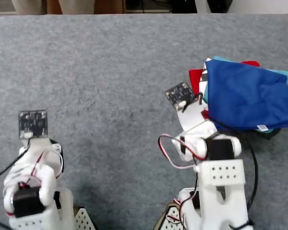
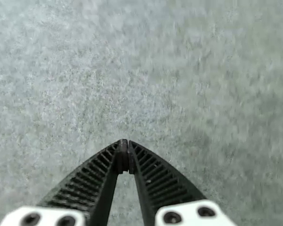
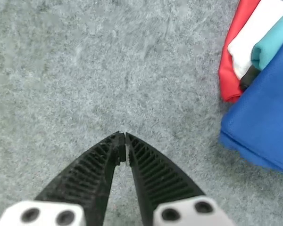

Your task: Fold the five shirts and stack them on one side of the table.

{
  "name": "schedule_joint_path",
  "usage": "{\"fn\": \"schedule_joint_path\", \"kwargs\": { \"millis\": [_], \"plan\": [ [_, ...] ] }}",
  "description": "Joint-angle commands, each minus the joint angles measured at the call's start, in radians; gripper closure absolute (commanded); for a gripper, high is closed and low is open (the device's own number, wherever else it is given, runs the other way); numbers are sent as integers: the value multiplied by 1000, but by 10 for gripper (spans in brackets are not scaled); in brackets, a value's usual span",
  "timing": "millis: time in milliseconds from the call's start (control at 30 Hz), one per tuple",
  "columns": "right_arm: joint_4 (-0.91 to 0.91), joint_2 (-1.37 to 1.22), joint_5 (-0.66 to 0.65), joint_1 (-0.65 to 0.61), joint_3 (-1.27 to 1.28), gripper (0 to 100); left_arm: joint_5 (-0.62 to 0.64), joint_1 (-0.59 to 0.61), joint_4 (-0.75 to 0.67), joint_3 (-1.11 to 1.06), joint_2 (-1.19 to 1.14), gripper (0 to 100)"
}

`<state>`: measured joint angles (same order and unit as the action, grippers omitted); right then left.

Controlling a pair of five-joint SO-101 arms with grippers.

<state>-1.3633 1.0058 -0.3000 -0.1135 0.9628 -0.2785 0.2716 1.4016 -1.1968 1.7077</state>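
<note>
The left fingers (image 2: 123,153) were clenched on nothing, low over bare desk (image 1: 110,72) at the near left, well apart from the cloth. The right fingers (image 3: 120,145) were likewise pressed together and empty, set just left of the stack (image 1: 240,103) and not touching it. The stack was placed at the desk's right edge, with the blue shirt (image 1: 252,91) laid on top. Edges of a red shirt (image 3: 233,52), then white and teal, were seen beneath it, and a dark layer between the white and the teal. The task was judged all but done — both arms seemingly set clear so the pile would not be disturbed.
</note>
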Motion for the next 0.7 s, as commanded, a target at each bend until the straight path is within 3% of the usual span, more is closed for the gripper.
{"fn": "schedule_joint_path", "kwargs": {
  "millis": [0,167,400,533,667],
  "plan": [
    [2,119,8,-8,91,997,46,8,12,-81,134,981],
    [17,334,25,-2,277,997,37,8,9,-169,104,981],
    [44,717,318,-10,441,997,41,6,9,-262,117,980],
    [37,932,334,-10,567,997,41,8,-28,-292,117,980],
    [46,894,336,-10,627,997,41,5,-101,-405,117,980]
  ]
}}
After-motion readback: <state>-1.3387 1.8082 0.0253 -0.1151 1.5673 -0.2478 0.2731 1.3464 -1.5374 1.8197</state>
